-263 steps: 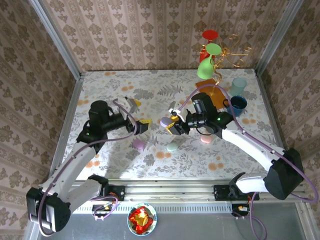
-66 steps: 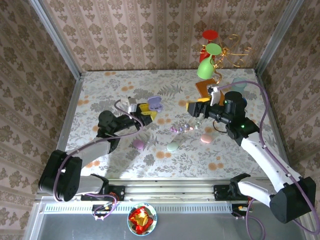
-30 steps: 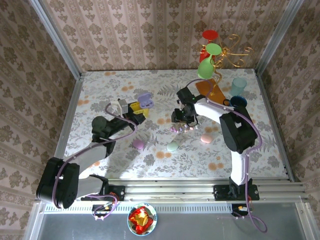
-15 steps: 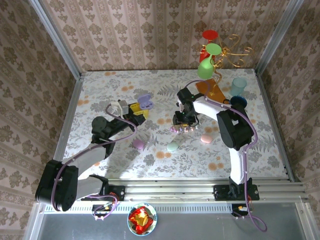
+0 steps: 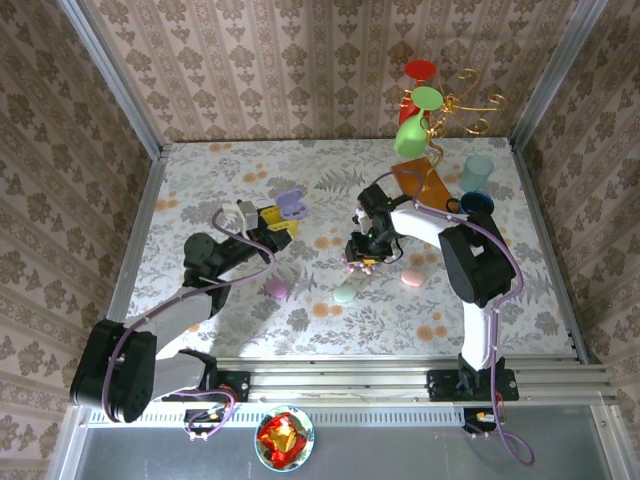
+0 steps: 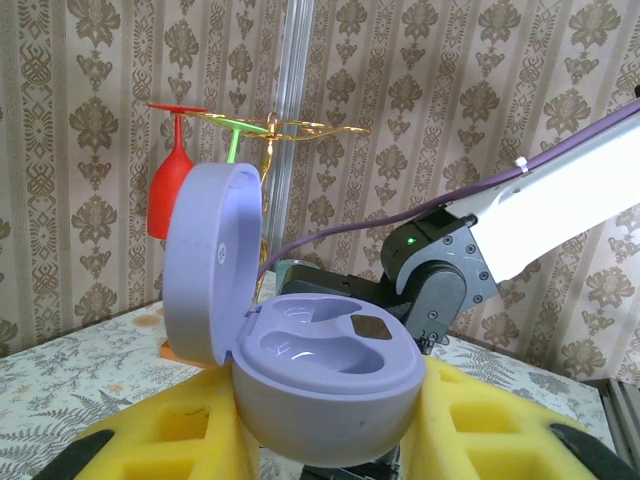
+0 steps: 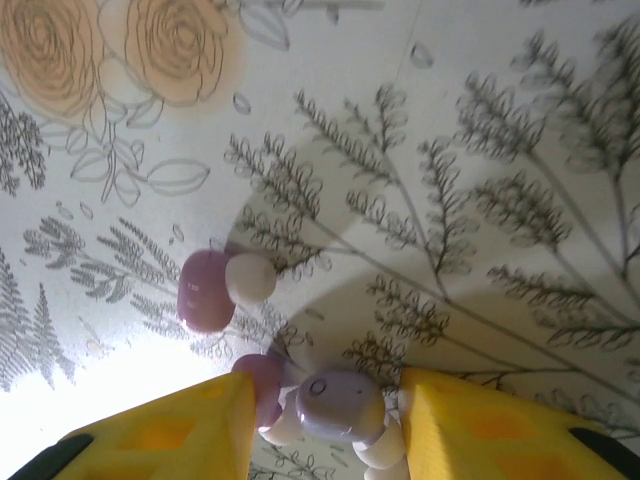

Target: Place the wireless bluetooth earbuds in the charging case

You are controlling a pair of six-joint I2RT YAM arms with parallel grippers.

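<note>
Between the right gripper's [image 7: 328, 402] yellow pads [image 7: 190, 428] lies a lilac bud [image 7: 340, 405], down on the table [image 7: 480, 150]. The jaws stand partway apart astride it; whether they already pinch it I cannot tell. A second purple bud [image 7: 262, 385] crowds in against the left pad. A little farther off, a purple bud [image 7: 205, 290] touches a whitish bud [image 7: 250, 277]. Every bud seen lies loose on the table.

Near this cluster, in the top view, sit three closed cases: mint [image 5: 345, 294], pink [image 5: 411, 278] and mauve [image 5: 277, 289].

Well apart to the left, the left gripper [image 6: 322, 440] is clamped on the lilac case [image 6: 330, 385]. Its lid [image 6: 205, 270] is swung open and both wells [image 6: 300, 345] are bare.

So the task looks to be at its first real step. The case is opened and presented, and the right gripper is down at the pick, but no bud is seated. What is left, as I judge it:
- get a firm hold on the lilac bud alone, without dragging its neighbours
- carry it across and settle it into a well
- do the same for its partner

The crowding round the lilac bud seems the likeliest trouble
</note>
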